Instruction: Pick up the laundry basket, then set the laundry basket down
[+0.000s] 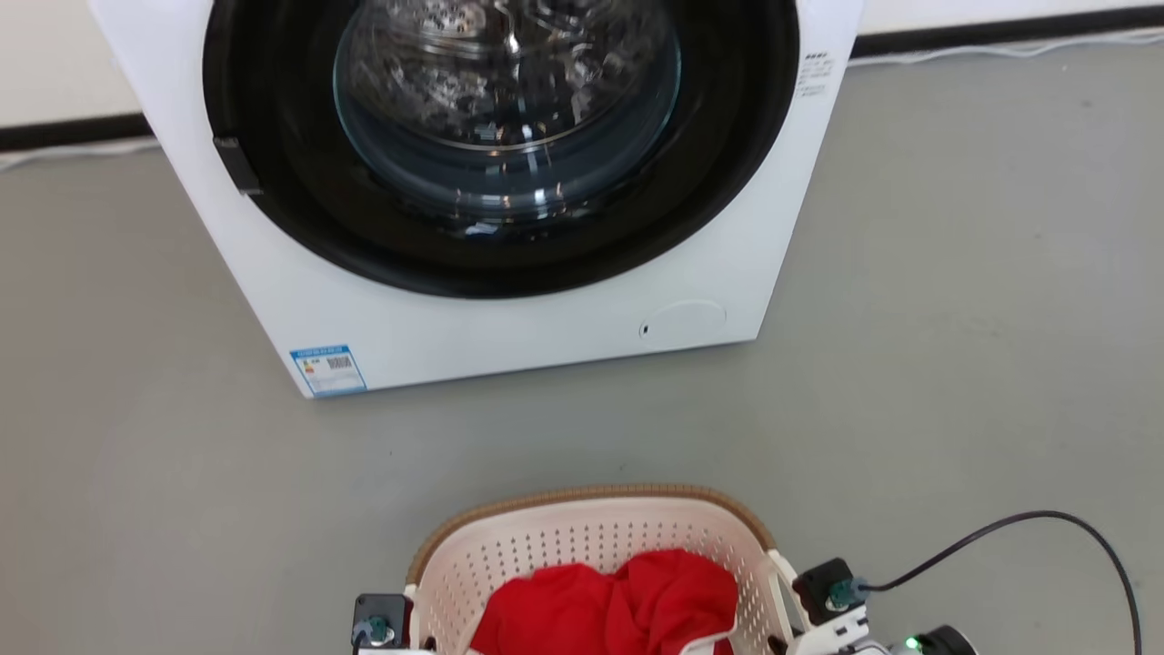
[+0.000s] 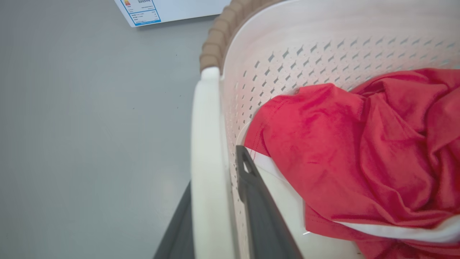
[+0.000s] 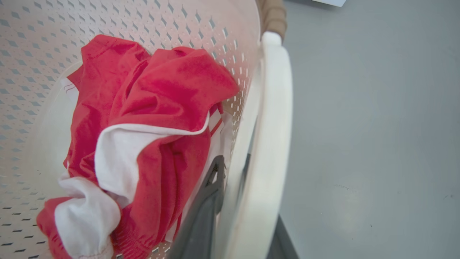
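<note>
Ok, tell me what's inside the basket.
Inside the basket lies a crumpled red-and-white garment. The left gripper and right gripper each have one finger inside, against the wall. Whatever lies under the garment is hidden.

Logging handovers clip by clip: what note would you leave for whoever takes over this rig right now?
Left gripper: shut on the left handle of the laundry basket, one finger inside the wall, one outside.
Right gripper: the same on the right handle.
Basket: before the washer, red garment inside.
Done: both handles gripped; lifted or not, cannot tell.
Left: set down, release.
</note>
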Motion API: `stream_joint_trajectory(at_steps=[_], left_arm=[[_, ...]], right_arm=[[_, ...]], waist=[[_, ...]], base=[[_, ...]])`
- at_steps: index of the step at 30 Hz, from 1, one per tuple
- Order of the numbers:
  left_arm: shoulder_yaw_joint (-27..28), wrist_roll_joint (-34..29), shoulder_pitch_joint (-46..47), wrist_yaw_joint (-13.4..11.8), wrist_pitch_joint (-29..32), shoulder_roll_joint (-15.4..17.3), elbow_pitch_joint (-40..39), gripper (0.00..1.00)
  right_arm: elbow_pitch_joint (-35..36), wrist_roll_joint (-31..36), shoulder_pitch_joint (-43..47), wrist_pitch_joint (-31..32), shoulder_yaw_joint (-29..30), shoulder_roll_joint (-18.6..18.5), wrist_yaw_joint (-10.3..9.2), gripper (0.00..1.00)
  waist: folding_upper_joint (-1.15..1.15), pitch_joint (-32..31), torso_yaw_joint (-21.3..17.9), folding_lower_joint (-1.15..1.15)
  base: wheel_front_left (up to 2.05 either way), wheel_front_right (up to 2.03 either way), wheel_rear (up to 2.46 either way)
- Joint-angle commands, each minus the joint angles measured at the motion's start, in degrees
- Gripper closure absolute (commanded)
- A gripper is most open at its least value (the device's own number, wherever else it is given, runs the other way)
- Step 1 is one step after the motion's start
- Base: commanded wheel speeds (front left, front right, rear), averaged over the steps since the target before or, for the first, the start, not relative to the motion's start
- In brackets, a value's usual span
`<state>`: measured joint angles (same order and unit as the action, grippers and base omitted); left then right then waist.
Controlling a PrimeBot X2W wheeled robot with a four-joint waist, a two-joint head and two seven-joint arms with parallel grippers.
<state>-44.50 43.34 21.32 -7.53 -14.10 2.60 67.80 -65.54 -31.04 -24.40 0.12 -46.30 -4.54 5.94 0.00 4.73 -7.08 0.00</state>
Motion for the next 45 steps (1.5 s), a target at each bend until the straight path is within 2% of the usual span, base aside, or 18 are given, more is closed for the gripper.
stream_joint_trajectory(at_steps=[1, 25, 45], left_arm=[[-0.28, -0.15, 1.59, 0.63, -0.9, 0.28, -1.39, 1.0], [-7.35, 7.63, 1.83, 0.53, -0.86, 0.28, -0.1, 1.0], [-9.71, 10.09, 2.33, -0.03, -0.89, 0.28, -0.22, 1.0]], right_arm=[[1.84, 0.74, 1.48, 0.73, -2.75, 1.66, 1.55, 1.0], [1.92, -0.8, 1.74, 0.82, -3.88, 1.66, 1.55, 1.0], [0.97, -1.69, 1.56, 0.4, -3.66, 1.66, 1.55, 1.0]], waist=[[0.0, -1.19, -0.25, 0.0], [0.0, -3.26, -0.02, 0.0], [0.0, -4.2, 0.8, 0.0]], base=[[0.0, 0.0, 0.0], [0.0, 0.0, 0.0], [0.0, 0.0, 0.0]])
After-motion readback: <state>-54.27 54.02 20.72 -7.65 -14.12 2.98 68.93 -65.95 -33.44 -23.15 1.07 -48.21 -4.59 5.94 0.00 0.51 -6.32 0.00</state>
